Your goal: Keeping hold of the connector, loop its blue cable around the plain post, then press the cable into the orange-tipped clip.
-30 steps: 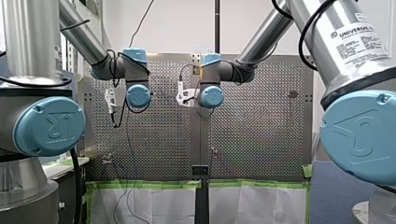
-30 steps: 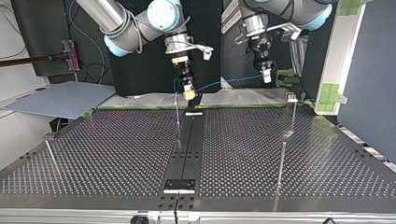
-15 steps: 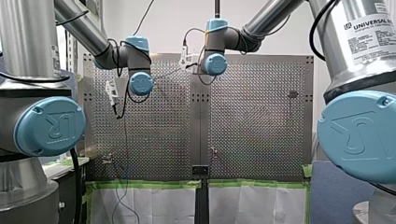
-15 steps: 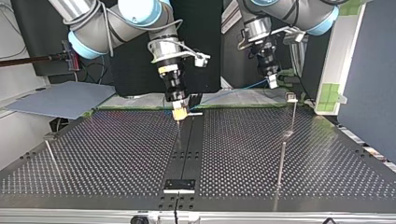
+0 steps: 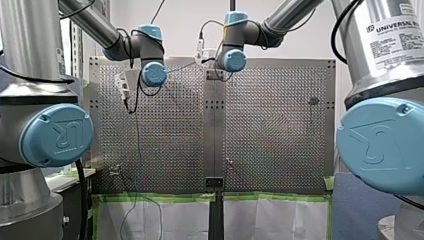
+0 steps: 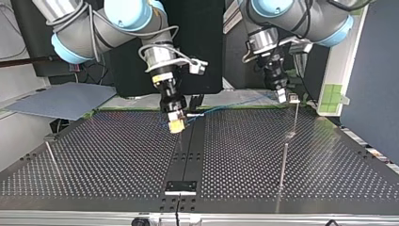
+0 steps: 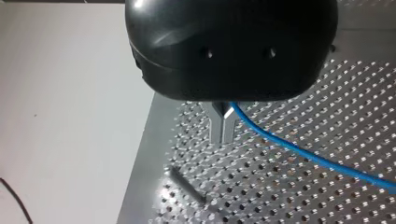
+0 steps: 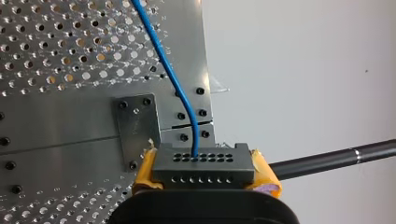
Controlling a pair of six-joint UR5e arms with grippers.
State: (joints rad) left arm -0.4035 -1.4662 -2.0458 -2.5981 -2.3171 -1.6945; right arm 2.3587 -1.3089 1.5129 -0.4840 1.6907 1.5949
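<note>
In the right wrist view my right gripper [image 8: 203,186] has its yellow pads [image 8: 145,168] shut on a dark grey connector [image 8: 203,165]. The blue cable [image 8: 170,70] rises out of the connector. In the top view that gripper [image 6: 176,125] hangs high over the table's far middle, above a thin plain post [image 6: 180,139]. The cable [image 6: 226,107] runs across to my left gripper [image 6: 281,95] at the far right, beside a post with a pale head [image 6: 292,98]. My left gripper's metal fingers [image 7: 223,128] are shut on the cable [image 7: 299,151]. No orange tip shows.
The perforated table [image 6: 94,155] has a dark centre strip [image 6: 188,155]. More thin posts stand at the top view's near right [image 6: 283,165] and left [image 6: 51,157]. A short dark post [image 7: 187,184] lies ahead of my left fingers, near the table's edge. A grey board [image 6: 61,100] lies beyond the far left corner.
In the top view my right gripper has risen with the connector, over the table's far middle. My left gripper has risen too, drawing the cable along.
</note>
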